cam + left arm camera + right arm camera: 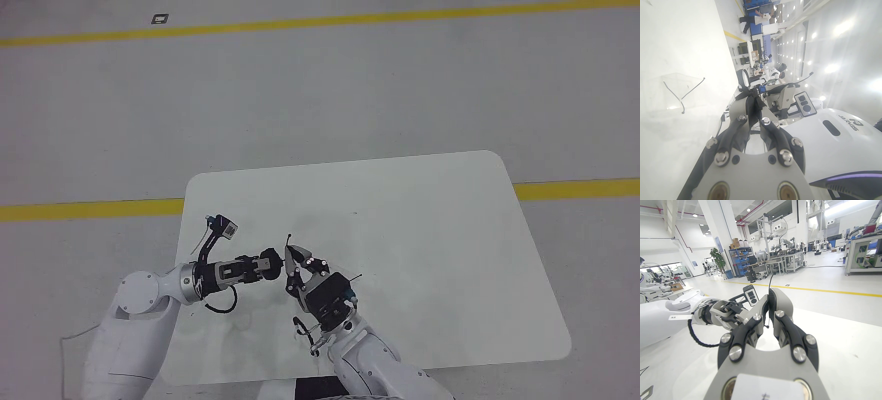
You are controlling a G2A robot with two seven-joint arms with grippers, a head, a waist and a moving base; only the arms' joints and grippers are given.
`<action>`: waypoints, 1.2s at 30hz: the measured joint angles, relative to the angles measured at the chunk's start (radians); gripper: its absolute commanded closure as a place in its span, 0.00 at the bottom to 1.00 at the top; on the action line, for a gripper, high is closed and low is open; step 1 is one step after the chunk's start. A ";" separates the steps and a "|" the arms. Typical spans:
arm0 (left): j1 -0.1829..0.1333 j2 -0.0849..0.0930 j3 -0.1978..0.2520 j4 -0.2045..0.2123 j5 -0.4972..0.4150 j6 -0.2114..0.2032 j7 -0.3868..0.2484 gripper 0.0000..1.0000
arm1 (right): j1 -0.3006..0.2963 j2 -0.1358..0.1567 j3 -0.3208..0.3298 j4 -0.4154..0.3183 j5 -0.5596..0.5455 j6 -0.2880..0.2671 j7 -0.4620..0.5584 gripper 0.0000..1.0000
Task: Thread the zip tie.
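Observation:
A thin black zip tie (770, 281) is pinched between the pads of my right gripper (769, 292), which is shut on it. One end stands up past the fingertips and the other hangs down between the fingers. In the top view the right gripper (292, 260) sits over the front left of the white table (430, 230), with the tie (288, 241) poking out of it. My left gripper (271, 264) is right beside it, tip to tip. In the left wrist view its fingers (752, 93) are together, and I cannot see anything between them. Beyond it the tie (804, 77) sticks out of the right gripper (784, 94).
Two more black zip ties (689, 91) lie in a Y shape on the table inside a faint clear square outline. The table's right and far parts are bare white surface. A yellow floor line (560, 188) runs behind the table.

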 measured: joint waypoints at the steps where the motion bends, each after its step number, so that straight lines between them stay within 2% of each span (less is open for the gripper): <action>1: 0.000 0.000 0.000 0.000 0.000 0.000 0.000 1.00 | 0.000 0.000 0.000 0.000 0.000 0.000 0.000 1.00; 36: 0.000 0.000 0.000 0.000 0.000 0.000 0.000 1.00 | 0.003 -0.006 0.002 0.007 -0.011 0.005 0.019 1.00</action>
